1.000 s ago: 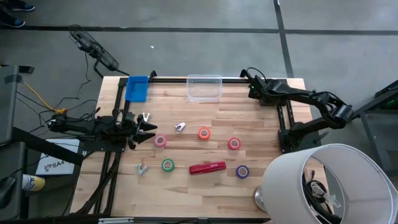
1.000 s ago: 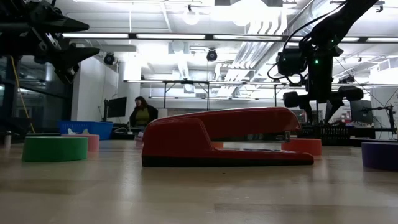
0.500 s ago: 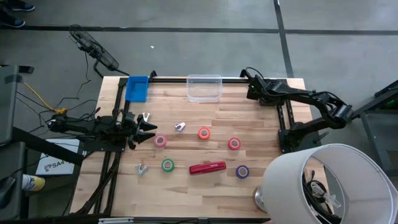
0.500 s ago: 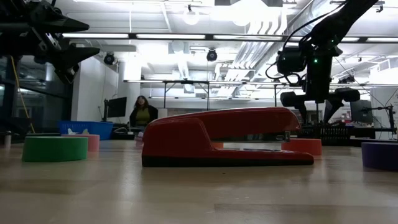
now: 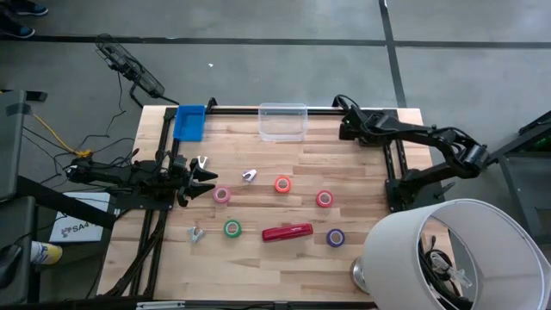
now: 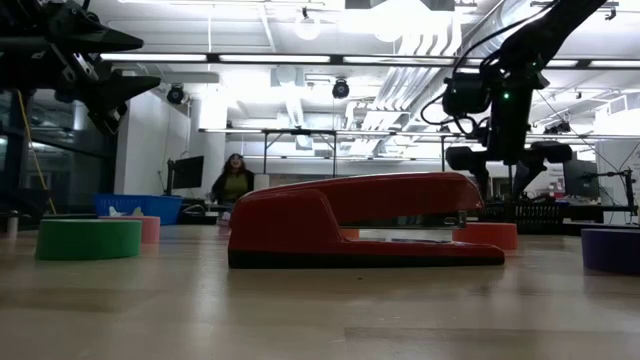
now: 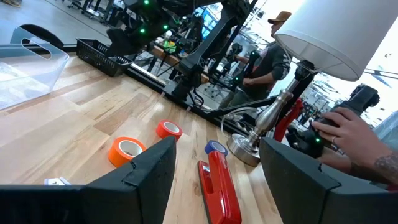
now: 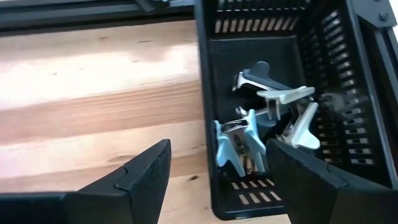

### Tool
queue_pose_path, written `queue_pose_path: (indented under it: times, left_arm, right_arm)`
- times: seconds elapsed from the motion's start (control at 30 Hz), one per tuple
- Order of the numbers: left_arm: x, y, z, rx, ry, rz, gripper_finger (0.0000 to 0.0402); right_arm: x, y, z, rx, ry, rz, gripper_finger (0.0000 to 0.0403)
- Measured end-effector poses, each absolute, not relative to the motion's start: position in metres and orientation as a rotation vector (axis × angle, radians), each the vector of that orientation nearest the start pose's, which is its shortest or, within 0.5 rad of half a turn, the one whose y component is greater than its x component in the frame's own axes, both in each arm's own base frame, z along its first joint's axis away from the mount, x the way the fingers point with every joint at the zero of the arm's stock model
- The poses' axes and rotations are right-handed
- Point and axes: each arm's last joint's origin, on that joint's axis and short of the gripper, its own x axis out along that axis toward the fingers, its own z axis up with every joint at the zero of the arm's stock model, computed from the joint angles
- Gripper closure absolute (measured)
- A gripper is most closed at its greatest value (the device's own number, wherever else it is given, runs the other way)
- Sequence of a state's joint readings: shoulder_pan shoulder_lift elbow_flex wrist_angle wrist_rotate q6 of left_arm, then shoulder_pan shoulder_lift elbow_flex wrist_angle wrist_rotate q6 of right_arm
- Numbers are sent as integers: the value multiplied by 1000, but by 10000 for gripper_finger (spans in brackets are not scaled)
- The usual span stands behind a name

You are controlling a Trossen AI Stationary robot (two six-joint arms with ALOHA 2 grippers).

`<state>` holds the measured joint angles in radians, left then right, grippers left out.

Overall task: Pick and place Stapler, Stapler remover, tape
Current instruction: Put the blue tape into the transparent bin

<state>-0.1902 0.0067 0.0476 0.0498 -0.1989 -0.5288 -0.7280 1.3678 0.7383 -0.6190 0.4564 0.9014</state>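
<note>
Five small rolls of coloured tape are seen lying flat on the wooden desk (image 5: 344, 185): a pink one (image 5: 222, 195), a green one (image 5: 232, 228), two orange-red ones (image 5: 282, 184) (image 5: 324, 199) and a purple one (image 5: 335, 237), spread around the long red stapler (image 5: 287, 232), which lies on its dark underside toward six o'clock. Silvery claw-shaped staple removers (image 5: 249, 176) are scattered between them, apart from one another. The left hand (image 5: 209, 182) is held released, fingers apart, just at nine o'clock of the pink roll and not touching it. The right hand (image 8: 214, 171) is likewise released and empty, poised at one o'clock of the desk over a black slotted basket (image 8: 357, 118) in which several removers (image 8: 239, 143) already lie. A pick by the right hand is judged to be the step; the fingers should be lowered astride an orange-red roll's rim, centred, before being closed, so the roll is not pushed aside.
</note>
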Motion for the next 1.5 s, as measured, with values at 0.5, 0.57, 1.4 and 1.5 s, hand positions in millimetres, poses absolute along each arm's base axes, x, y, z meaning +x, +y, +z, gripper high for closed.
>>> queue_pose_path:
  times: [0.5, 0.57, 1.4, 1.5]
  left_arm:
    - [93, -12, 184, -546, -89, -15, 173]
    - [93, -12, 184, -546, -89, -15, 173]
    - [93, -12, 184, -546, -89, -15, 173]
    - [93, -12, 184, -546, -89, -15, 173]
  right_arm:
    - [198, -149, 185, 617, 764, -1210, 148]
    - [205, -145, 187, 591, 756, -1142, 148]
    - [245, -58, 186, 794, 878, -558, 148]
    - [247, -41, 184, 902, 902, -559, 148]
